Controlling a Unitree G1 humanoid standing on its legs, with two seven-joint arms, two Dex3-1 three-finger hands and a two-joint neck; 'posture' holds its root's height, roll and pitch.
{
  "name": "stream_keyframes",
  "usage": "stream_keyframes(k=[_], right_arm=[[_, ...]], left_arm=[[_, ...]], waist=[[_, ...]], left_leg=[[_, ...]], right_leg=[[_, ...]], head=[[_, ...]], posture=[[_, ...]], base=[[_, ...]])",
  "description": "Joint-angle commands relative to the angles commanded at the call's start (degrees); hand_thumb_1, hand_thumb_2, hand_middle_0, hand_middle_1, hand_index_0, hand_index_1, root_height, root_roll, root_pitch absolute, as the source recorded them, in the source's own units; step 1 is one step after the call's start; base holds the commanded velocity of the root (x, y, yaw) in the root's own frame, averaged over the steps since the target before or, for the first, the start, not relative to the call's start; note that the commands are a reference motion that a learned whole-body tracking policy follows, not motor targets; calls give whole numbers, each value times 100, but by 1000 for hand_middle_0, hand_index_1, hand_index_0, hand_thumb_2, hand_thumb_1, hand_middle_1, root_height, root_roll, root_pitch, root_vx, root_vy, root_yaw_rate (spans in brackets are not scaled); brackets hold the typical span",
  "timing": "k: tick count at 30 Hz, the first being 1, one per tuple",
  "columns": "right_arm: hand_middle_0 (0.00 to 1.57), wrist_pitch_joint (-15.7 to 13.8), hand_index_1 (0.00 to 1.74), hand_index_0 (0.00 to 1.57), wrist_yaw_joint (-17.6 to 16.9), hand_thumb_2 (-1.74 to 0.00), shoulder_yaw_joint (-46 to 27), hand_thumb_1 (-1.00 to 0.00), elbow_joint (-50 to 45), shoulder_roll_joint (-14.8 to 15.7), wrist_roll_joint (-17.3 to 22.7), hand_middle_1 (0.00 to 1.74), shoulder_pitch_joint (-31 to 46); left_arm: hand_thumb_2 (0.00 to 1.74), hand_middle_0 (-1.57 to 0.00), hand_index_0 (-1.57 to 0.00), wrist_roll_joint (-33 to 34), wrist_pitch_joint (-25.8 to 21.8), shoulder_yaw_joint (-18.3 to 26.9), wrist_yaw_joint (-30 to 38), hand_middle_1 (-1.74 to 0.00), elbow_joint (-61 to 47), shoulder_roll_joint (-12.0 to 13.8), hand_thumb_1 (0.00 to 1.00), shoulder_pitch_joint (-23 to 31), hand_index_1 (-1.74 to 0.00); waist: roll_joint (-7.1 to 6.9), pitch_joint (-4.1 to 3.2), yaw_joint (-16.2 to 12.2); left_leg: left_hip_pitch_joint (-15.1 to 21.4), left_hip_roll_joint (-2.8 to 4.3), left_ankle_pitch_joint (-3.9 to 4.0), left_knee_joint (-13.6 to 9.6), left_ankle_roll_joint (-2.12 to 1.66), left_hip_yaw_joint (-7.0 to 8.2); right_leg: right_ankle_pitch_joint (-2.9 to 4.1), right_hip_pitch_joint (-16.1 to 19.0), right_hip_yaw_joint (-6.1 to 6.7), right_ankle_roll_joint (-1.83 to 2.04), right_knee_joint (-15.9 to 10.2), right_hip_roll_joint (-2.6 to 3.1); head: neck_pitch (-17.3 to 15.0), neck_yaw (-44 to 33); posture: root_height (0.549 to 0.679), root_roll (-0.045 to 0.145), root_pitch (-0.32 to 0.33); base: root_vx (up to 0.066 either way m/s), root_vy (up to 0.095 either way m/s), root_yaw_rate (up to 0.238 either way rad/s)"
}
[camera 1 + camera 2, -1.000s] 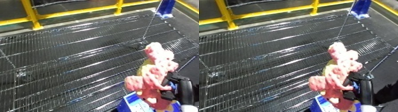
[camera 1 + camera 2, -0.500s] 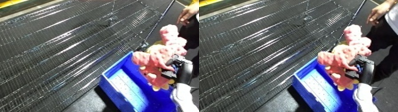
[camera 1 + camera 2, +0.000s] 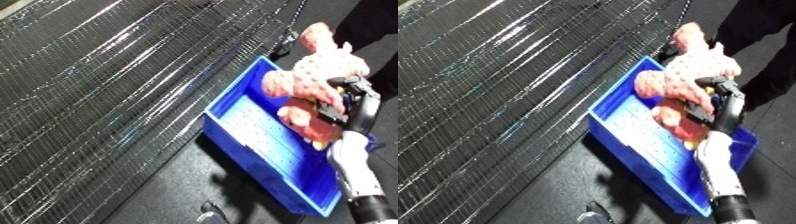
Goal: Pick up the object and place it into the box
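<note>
A pink, white-spotted plush toy (image 3: 313,80) hangs over the blue bin (image 3: 258,150), its lower end still in the air. My right hand (image 3: 348,104) has its black fingers curled round the toy's right side, with the white forearm (image 3: 355,165) running down to the lower right edge. The same hold appears in the right eye view, where the right hand (image 3: 720,102) grips the toy (image 3: 684,75) above the bin (image 3: 638,145). My left hand shows in neither view.
A wire-mesh table surface (image 3: 98,75) fills the left and top of both views, its edge running beside the bin. The bin stands on a dark floor (image 3: 160,195). A person in dark clothing (image 3: 762,30) stands at the upper right.
The camera has swung further right and down, so the bin now fills more of the view. My right hand has carried the toy over the bin and still holds it there.
</note>
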Motion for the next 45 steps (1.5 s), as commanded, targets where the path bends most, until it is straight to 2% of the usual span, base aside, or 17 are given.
stream_keyframes(k=[6,16,22,30,36,38,45], right_arm=[[0,55,0,0,-50,0,25,0,82,-23,-62,0,-6],[0,44,0,0,-150,0,20,0,156,-21,-52,0,-48],[0,18,0,0,-104,0,141,0,8,112,-85,0,-54],[0,-23,0,0,413,0,512,0,-1027,457,-83,0,42],[0,-8,0,0,1025,0,948,0,-1617,616,270,0,23],[0,20,0,0,1150,0,1082,0,-1750,619,279,0,-23],[0,170,0,0,1441,0,1628,0,-1949,530,223,0,-372]], left_arm=[[1740,-1570,-1570,10,-3,27,-27,-1740,-23,5,1000,65,-1740],[1740,-1570,-1570,40,3,92,-38,-1740,-36,23,1000,203,-1740],[1740,-1570,-1570,41,29,187,-34,-1740,-99,17,1000,274,-1740],[1740,-1570,-1570,57,148,475,-36,-1740,-164,-21,1000,421,-1740],[1740,-1570,-1570,105,263,674,-67,-1740,-279,-57,1000,585,-1740],[1740,-1570,-1570,127,292,738,-59,-1740,-306,-65,1000,632,-1740],[1740,-1570,-1570,206,351,914,-9,-1740,-430,-50,1000,683,-1740]], waist=[[56,-38,24],[50,-83,132],[-5,-102,250],[-217,-162,455],[-415,-145,720],[-482,-136,808],[-643,-74,1122]], left_leg=[[51,12,41,-111,-7,36],[92,53,108,-238,-27,39],[85,76,143,-268,-34,7],[39,107,197,-288,-54,-119],[-74,118,241,-236,-65,-262],[-123,120,245,-198,-67,-308],[-323,99,256,-37,-66,-463]], right_leg=[[-35,38,-16,5,-62,-3],[-74,75,-55,12,-116,6],[-100,87,-96,8,-117,32],[-96,121,-178,8,-121,85],[-64,117,-250,5,-83,112],[-55,104,-269,5,-57,120],[-37,11,-291,-4,98,147]], head=[[15,-13],[23,55],[-6,-114],[18,-722],[160,-1467],[220,-1632],[834,-2787]], posture=[[633,105,-212],[636,105,-205],[636,102,-203],[637,92,-201],[637,81,-201],[636,78,-202],[634,72,-203]], base=[[9,-8,-11],[10,-21,11],[7,-19,31],[-4,-16,92],[-30,-16,135],[-30,-16,126],[-25,-10,115]])
